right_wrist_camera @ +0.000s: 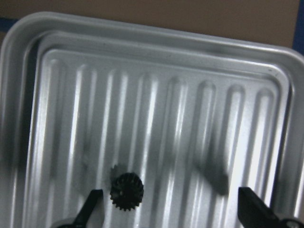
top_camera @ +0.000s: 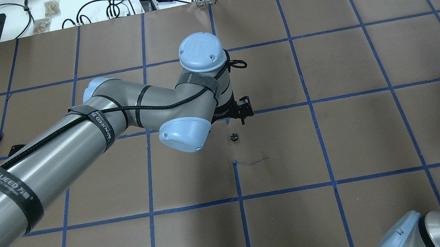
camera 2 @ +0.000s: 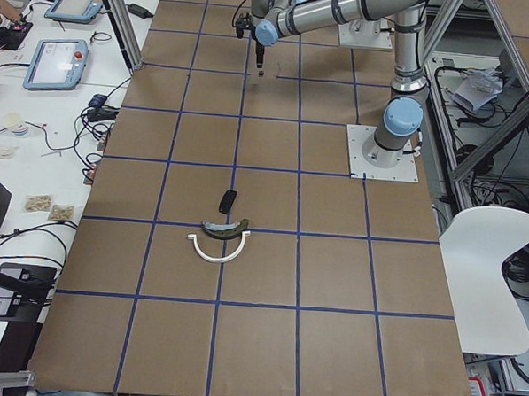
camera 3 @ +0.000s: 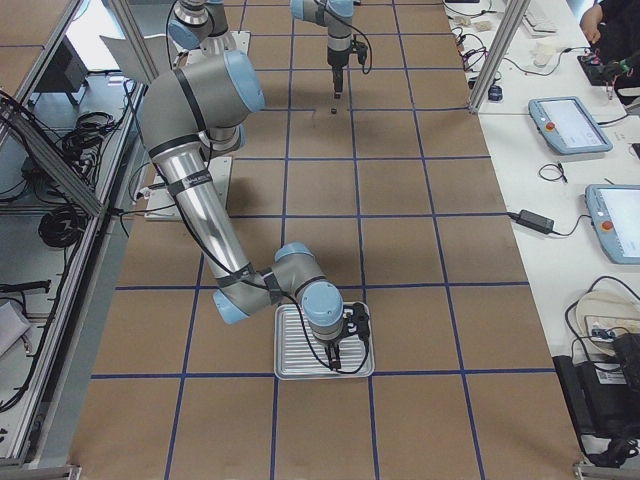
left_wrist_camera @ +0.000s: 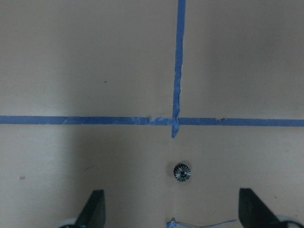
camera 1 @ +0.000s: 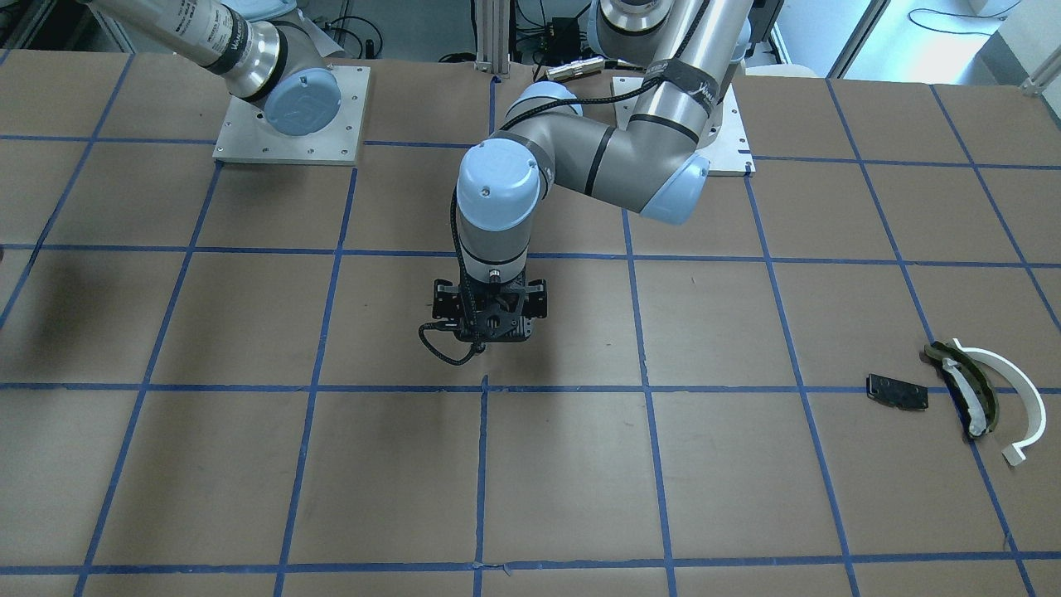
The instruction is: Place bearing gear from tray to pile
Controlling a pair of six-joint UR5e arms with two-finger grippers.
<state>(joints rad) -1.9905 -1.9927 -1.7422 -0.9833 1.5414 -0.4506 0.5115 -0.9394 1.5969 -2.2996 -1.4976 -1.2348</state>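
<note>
While the left end effector hangs released over the middle of the bench, fingers spread wide, a bearing gear lies just under it, seemingly untouched. The right end effector, likewise released, hovers over a second gear in the tray. The pile sits far left, well apart.

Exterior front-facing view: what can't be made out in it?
Gear on the table: hidden behind the left gripper and its wrist.
Its fingers: covered by the gripper's own body.
Tray and right gripper: outside the frame; right arm cut off at the top edge.
</note>
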